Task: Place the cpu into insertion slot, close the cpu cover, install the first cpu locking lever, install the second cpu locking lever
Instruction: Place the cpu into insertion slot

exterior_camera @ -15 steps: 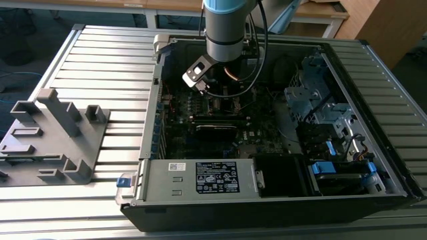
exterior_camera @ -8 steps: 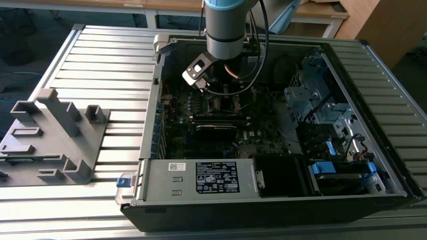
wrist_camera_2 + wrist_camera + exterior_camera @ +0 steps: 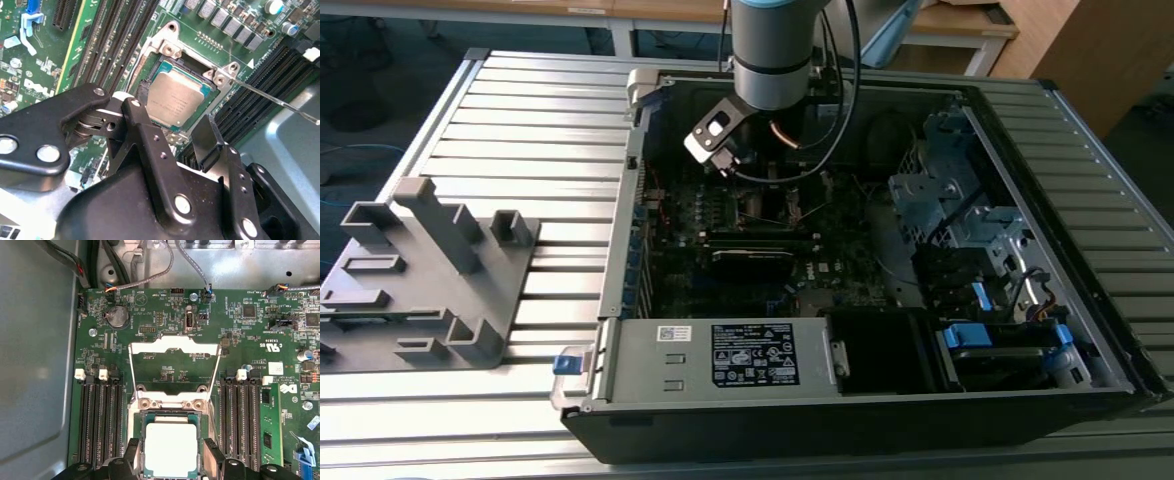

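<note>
Dull grey metal, the cpu (image 3: 170, 452) lies flat and square inside the insertion slot (image 3: 187, 64), whose black edge shows around it in both wrist views; the slot sits on the green motherboard (image 3: 250, 340) between two banks of long black memory slots (image 3: 100, 425). The cpu cover (image 3: 175, 344), a thin silver frame with a large window, stands swung back on its hinge beside the slot, off the chip; bare board shows through its window. A thin wire locking lever (image 3: 280, 102) runs out from a corner of the socket frame, unlatched.

The gripper (image 3: 171, 441) hangs directly over the slot; its two black fingers (image 3: 145, 135) are spread apart, one on either side of the cpu, gripping nothing; whether the tips touch the chip's edges cannot be told.

In the exterior view the arm (image 3: 774, 50) reaches down into an open computer case (image 3: 854, 425) lying on a ribbed aluminium table (image 3: 534, 110); a labelled grey power-supply box (image 3: 720, 355) occupies the near end of the case; a grey fixture (image 3: 427, 280) rests on the table at the exterior view's left.
</note>
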Robot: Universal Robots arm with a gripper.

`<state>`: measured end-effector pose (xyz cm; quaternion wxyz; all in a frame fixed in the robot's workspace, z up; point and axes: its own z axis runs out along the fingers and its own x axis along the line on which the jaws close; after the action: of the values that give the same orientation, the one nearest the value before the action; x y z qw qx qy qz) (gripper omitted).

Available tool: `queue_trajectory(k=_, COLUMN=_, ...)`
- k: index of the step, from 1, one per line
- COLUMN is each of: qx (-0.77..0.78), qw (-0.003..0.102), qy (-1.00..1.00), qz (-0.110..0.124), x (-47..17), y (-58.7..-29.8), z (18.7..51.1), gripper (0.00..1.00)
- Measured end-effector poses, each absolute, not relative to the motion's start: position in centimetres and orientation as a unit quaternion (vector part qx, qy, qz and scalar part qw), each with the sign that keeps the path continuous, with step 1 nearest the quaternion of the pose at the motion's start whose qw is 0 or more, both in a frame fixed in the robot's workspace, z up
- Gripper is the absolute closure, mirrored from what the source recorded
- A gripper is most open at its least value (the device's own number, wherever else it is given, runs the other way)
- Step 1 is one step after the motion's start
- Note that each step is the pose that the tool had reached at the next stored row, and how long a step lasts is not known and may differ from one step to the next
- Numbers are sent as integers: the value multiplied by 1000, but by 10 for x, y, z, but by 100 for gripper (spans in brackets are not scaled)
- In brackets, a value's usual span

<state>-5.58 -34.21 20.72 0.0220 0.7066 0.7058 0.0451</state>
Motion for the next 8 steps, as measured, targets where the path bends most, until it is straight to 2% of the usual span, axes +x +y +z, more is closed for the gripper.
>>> queue_trajectory(k=8, qx=707, qw=22, qy=706, qz=45, x=-56, y=-342, z=207, gripper=39)
